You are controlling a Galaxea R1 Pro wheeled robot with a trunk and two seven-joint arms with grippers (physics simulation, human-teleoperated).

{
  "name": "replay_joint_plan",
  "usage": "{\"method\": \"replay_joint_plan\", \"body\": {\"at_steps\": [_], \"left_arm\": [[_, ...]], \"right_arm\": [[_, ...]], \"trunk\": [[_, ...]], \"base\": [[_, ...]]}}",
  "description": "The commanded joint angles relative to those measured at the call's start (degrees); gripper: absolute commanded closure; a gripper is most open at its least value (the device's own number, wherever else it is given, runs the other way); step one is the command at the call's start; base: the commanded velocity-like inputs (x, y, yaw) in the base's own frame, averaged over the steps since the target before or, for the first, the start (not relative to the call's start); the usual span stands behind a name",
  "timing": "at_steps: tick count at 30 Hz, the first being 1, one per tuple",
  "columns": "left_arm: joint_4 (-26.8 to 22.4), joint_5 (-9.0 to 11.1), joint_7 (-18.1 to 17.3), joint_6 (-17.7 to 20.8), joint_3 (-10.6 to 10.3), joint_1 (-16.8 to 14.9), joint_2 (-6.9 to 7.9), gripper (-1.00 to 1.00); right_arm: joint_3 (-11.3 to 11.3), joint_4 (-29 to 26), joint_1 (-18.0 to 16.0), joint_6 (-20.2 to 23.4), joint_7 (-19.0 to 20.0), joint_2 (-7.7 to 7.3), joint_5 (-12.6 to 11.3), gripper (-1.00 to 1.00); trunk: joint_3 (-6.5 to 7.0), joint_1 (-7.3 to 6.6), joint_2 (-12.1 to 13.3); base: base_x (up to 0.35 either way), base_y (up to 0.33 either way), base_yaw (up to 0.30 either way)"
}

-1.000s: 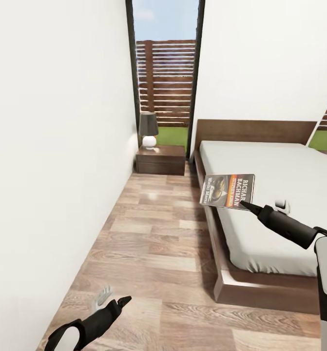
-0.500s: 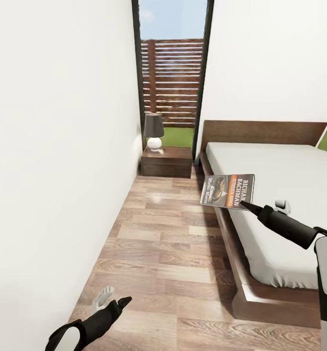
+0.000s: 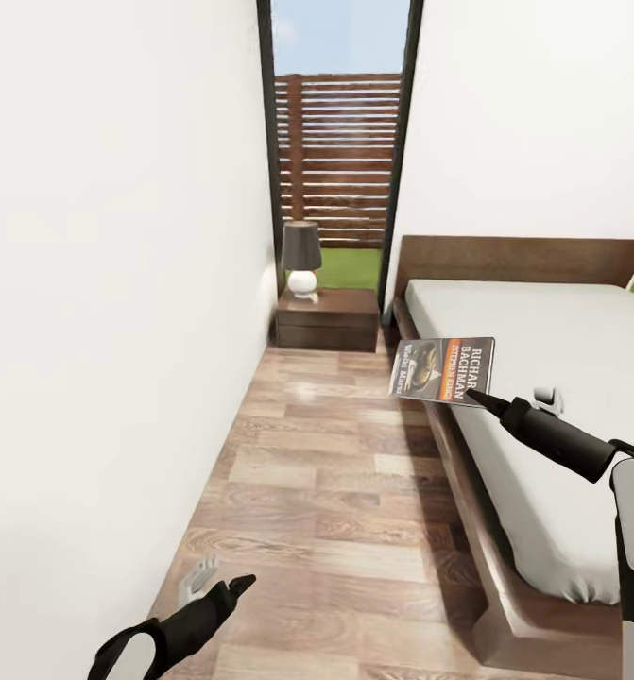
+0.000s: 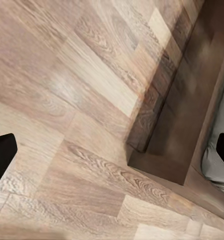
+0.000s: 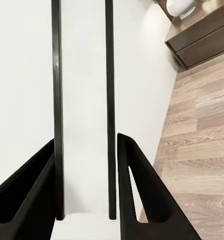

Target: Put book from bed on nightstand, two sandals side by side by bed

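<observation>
1. Right claw (image 3: 475, 397) is clamped on the book (image 3: 443, 369), gripping its near edge and holding it tilted in the air above the bed's (image 3: 562, 378) left edge.
2. Left claw (image 3: 224, 587) hangs low over the floor (image 3: 335, 472), fingers spread wide, holding nothing.
3. Ahead, the nightstand (image 3: 328, 319) sits between wall and bed, a lamp (image 3: 301, 257) on top.
</observation>
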Motion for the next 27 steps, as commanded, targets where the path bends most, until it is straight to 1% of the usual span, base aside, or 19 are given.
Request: {"method": "replay_joint_plan", "body": {"at_steps": [1, 6, 10, 16, 27], "left_arm": [[0.0, 0.0, 0.2, 0.1, -0.1, 0.0, 0.0, -1.0], [0.0, -2.0, 0.2, 0.1, 0.0, 0.0, -0.27, -1.0], [0.0, -2.7, 0.2, 0.1, 0.0, 0.0, -0.36, -1.0], [0.0, -3.1, 0.2, 0.1, 0.0, 0.0, -0.41, -1.0], [0.0, -3.3, 0.2, 0.1, 0.0, 0.0, -0.43, -1.0]], "right_arm": [[-0.1, 0.0, -0.1, 0.3, 0.6, 0.01, 0.1, 1.0], [-0.2, 0.0, -0.1, 0.3, 0.6, 0.01, 0.1, 1.0], [-0.2, 0.0, -0.1, 0.3, 0.6, 0.0, 0.1, 1.0], [-0.2, 0.0, -0.1, 0.3, 0.6, 0.0, 0.1, 1.0], [-0.2, 0.0, -0.1, 0.3, 0.6, 0.01, 0.0, 1.0]], "trunk": [[-0.05, 0.03, 0.0], [0.02, 0.03, 0.0], [0.09, 0.03, 0.0], [0.18, 0.03, 0.0], [0.22, 0.03, 0.0]], "base": [[0.324, 0.011, -0.131], [0.327, 0.006, -0.19], [0.328, 0.002, -0.235], [0.329, 0.001, -0.204], [0.329, 0.046, -0.044]]}}
